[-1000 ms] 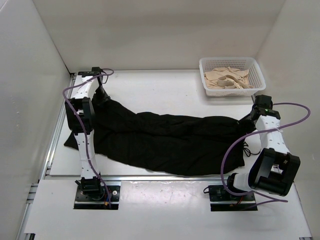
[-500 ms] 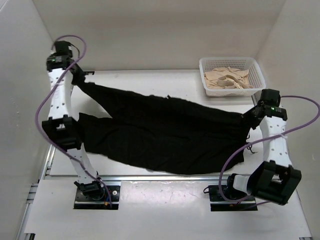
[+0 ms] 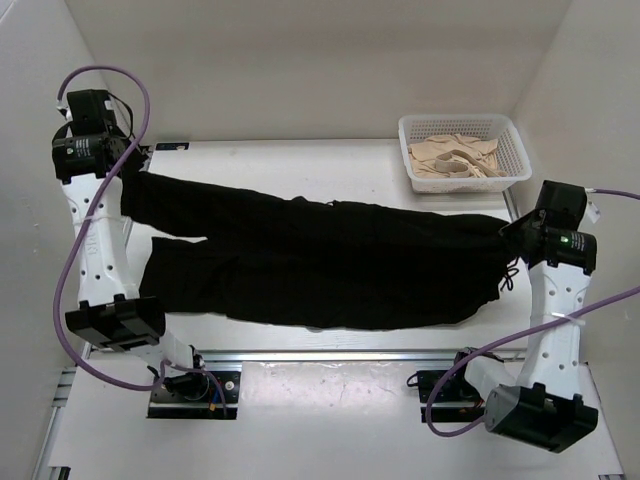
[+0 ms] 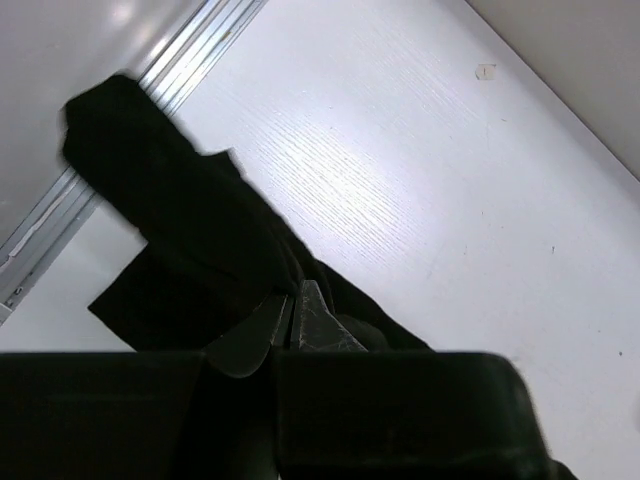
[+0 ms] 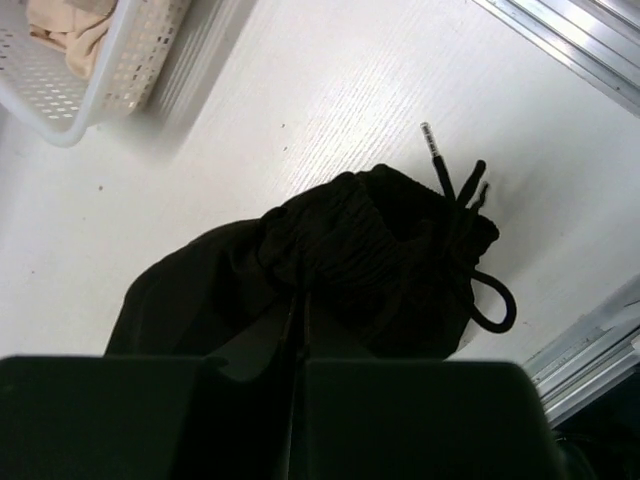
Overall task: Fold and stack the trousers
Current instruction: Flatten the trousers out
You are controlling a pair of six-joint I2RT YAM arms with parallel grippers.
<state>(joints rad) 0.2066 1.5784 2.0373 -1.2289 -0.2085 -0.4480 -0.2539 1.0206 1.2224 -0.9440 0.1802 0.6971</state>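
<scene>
The flat white table [image 3: 300, 165] carries everything, and a white perforated plastic basket [image 3: 463, 150] stands at its far right corner. The large pair of wrinkled, matte black soft-fabric trousers [image 3: 330, 265] stretches from just on the near side of that basket all the way leftward across the table. Its waist end is towards the basket and its two legs run off to the side away from it. The leg farther from the basket's row lies flat on the table, while the other leg is drawn up taut at its far-left end.

The left white robot arm [image 3: 95, 230] rises tall at the table edge well to the left of the basket. The right white robot arm [image 3: 555, 310] stands on the basket's near side, close to it.

Inside the basket lies a crumpled heap of beige cloth [image 3: 455, 158].

The left gripper [image 4: 293, 305] has its fingers pressed together on a pinch of trouser leg — the hem hangs below it, over the table edge farthest from the basket. The right gripper [image 5: 300, 300] is likewise clamped on the bunched, gathered waistband, just nearside of the basket. A thin black drawstring [image 5: 440, 165] with a pale tip spills from that waistband onto the table.
</scene>
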